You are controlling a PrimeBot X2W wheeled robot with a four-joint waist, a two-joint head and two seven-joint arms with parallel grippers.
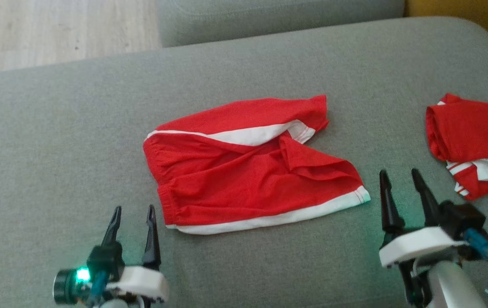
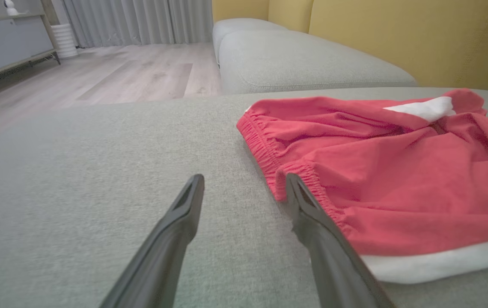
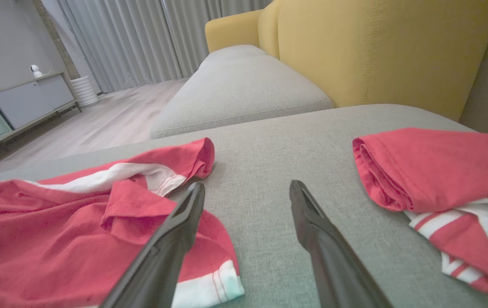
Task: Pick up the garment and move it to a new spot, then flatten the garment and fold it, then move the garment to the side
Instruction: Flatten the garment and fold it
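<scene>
Our left fingers (image 1: 152, 239) are spread wide and empty, and the right fingers (image 1: 387, 205) are equally released, nothing held. Between them lie the red shorts (image 1: 244, 184), rumpled on the grey cushion (image 1: 55, 149). Soft, light, floppy cloth, we reckon: pinch the waistband (image 2: 269, 141) and a hem corner (image 1: 361, 194). The left wrist view gives us that gathered elastic right beside the fingers; the right wrist view adds a folded red garment (image 3: 436, 171) out past the right fingers.
</scene>
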